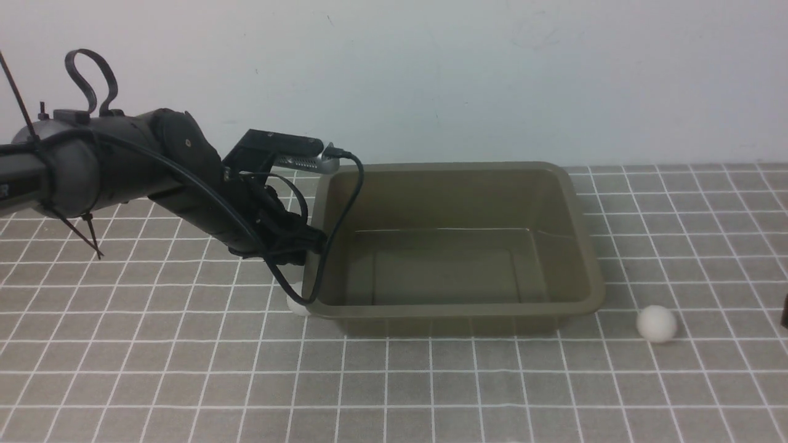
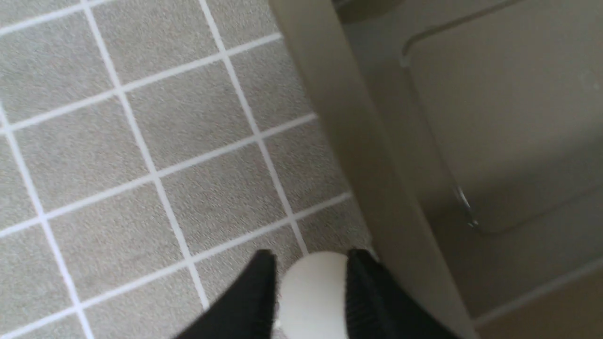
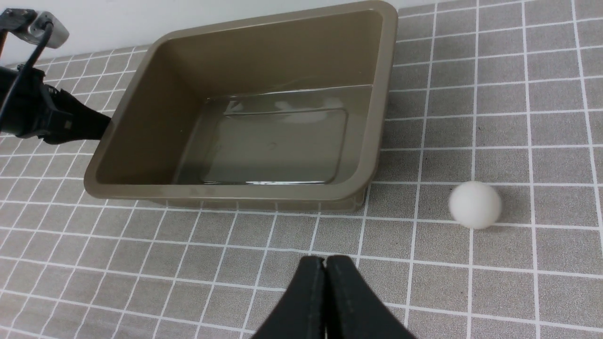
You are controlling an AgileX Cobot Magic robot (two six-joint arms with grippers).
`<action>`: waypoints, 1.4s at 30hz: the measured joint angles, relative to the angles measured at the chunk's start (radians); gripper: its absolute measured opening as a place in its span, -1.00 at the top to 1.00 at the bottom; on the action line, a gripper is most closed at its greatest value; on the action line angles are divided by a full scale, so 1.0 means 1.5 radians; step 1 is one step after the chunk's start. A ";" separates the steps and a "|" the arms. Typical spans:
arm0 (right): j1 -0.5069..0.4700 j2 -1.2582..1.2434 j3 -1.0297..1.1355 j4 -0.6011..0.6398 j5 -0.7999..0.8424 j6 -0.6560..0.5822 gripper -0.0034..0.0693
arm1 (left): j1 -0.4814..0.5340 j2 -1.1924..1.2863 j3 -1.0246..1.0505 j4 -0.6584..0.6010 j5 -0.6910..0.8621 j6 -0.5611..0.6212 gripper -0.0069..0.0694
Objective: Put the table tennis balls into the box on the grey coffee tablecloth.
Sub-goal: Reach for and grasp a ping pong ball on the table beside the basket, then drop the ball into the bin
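On the grey coffee tablecloth: we see the box.
Left ball: on the cloth, against the box's near-left corner.
Left gripper: fingers hover above that ball; they do not pinch it.
Right ball: on the cloth beyond the box's near-right corner.
Right gripper: closed, empty.

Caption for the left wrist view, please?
Left gripper hovers above a white ball on the checked cloth, close beside the box wall.
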 joint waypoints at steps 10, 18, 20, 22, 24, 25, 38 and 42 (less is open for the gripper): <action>0.000 0.001 0.000 -0.016 -0.011 0.001 0.94 | 0.000 0.062 0.000 -0.035 0.005 0.004 -0.59; -0.044 0.108 -0.033 -0.226 -0.001 0.167 0.94 | 0.000 0.090 -0.001 -0.043 0.025 0.004 -0.46; -0.063 0.157 -0.053 -0.292 0.027 0.209 0.93 | 0.000 0.090 -0.002 -0.046 0.027 0.004 -0.21; -0.104 0.215 -0.078 -0.373 0.055 0.256 0.93 | 0.001 0.090 -0.002 -0.039 0.031 0.004 -0.09; -0.148 0.263 -0.094 -0.425 0.067 0.280 0.93 | 0.002 0.084 -0.002 -0.022 0.048 -0.001 -0.11; -0.162 0.274 -0.098 -0.431 0.067 0.282 0.93 | 0.005 0.079 -0.002 -0.019 0.060 -0.002 -0.11; -0.286 0.534 -0.151 -0.304 -0.050 0.152 0.21 | -0.010 -0.061 -0.087 -0.041 0.172 -0.008 -0.11; -0.293 0.621 -0.205 -0.299 -0.047 0.156 -0.22 | -0.060 -0.028 -0.141 -0.053 0.196 -0.008 -0.11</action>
